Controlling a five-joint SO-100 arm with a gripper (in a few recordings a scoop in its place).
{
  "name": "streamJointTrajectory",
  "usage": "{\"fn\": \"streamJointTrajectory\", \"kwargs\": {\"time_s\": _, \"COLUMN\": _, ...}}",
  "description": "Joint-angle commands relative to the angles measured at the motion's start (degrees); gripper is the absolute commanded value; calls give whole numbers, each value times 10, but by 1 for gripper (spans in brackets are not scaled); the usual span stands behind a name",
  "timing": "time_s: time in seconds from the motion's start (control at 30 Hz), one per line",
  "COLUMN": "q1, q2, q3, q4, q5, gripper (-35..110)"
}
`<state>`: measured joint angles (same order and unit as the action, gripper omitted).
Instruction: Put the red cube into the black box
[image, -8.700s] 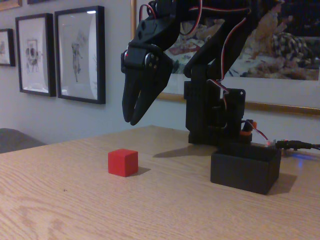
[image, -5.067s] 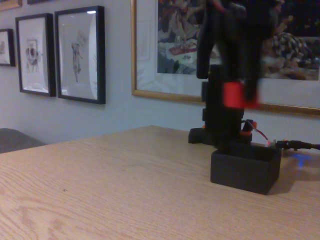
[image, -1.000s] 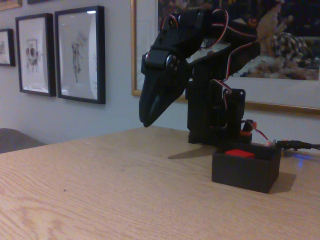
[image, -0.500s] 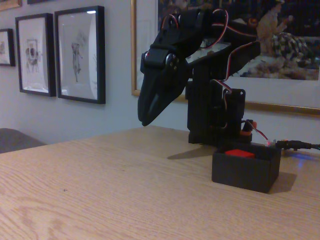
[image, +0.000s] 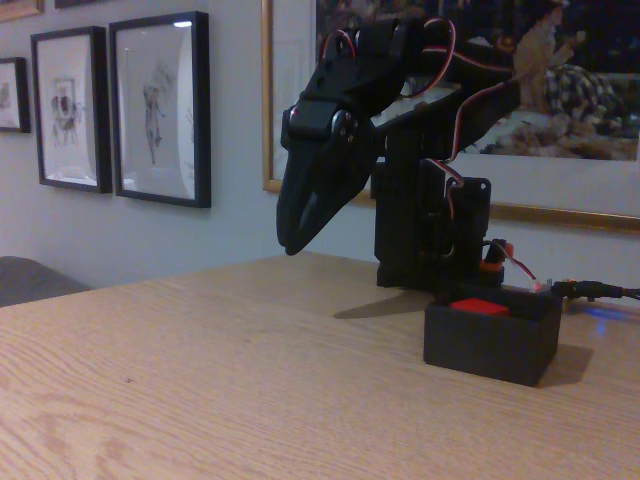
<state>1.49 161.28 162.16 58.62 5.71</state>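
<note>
1. We see the black box (image: 490, 343) sitting on the wooden table (image: 200, 380). We will use this box to say where everything else is.

2. The red cube (image: 479, 306) is inside the black box. Only its top shows over the box wall, and it looks a bit nearer the left side of the box in the fixed view.

3. The gripper (image: 291, 243) hangs in the air, up and to the left of the black box — well apart from it. Its tips point down at the table and lean a little to the left.

4. The gripper's two fingers look pressed together at the tips, with no gap we can see between them. It has nothing in its hold.

5. So the red cube is down and to the right of the gripper, and the two are not touching. Bare table lies under the gripper tips.

6. The black arm (image: 420, 60) bends back from the gripper to its base (image: 430, 235), which stands just behind the black box. Red and white wires (image: 345, 40) loop over the arm.

7. Behind the black box, on the wall, there are framed pictures (image: 160, 105) — three dark-framed ones far to the left, and a big gold-framed one behind the arm.

8. A dark shadow of the arm lies on the table just left of the black box.
</note>
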Motion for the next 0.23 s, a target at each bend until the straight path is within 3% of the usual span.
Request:
{"fn": "streamJointTrajectory", "kwargs": {"time_s": 0.0, "q1": 14, "q2": 4, "q3": 3, "q4": -2, "q5": 4, "gripper": 0}}
{"fn": "streamJointTrajectory", "kwargs": {"time_s": 0.2, "q1": 14, "q2": 1, "q3": 2, "q4": -4, "q5": 4, "gripper": 0}}
